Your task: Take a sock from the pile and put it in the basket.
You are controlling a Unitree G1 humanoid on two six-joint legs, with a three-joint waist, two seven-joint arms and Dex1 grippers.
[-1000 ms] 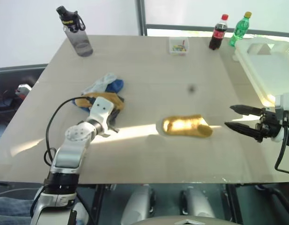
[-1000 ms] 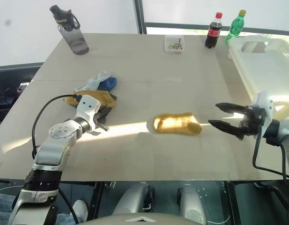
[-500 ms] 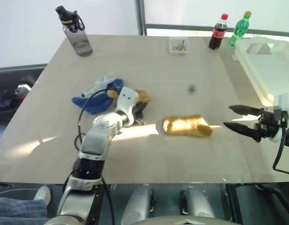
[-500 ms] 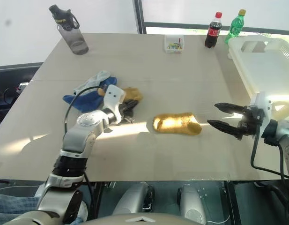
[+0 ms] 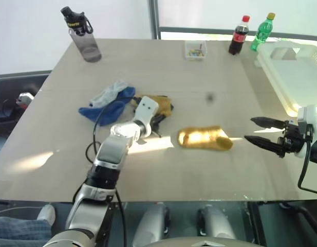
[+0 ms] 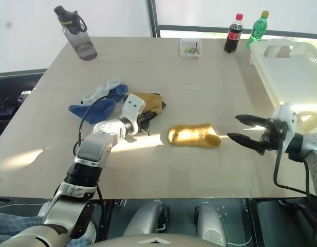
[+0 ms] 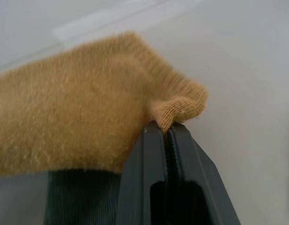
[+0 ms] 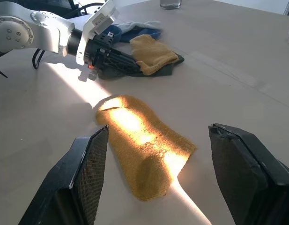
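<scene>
mustard sock (image 7: 88, 126) edge pinched between left fingers (image 7: 179, 168).

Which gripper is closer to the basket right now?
Right. The right gripper hangs open just below the basket, near its front corner. The left gripper is across the table, shut on a mustard sock.

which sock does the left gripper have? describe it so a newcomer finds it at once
On the table, look right of the blue and pale socks. The left gripper is shut on a mustard sock lying over a dark green one. Unlike the sunlit yellow sock lying alone, it is pinched at its edge.
</scene>
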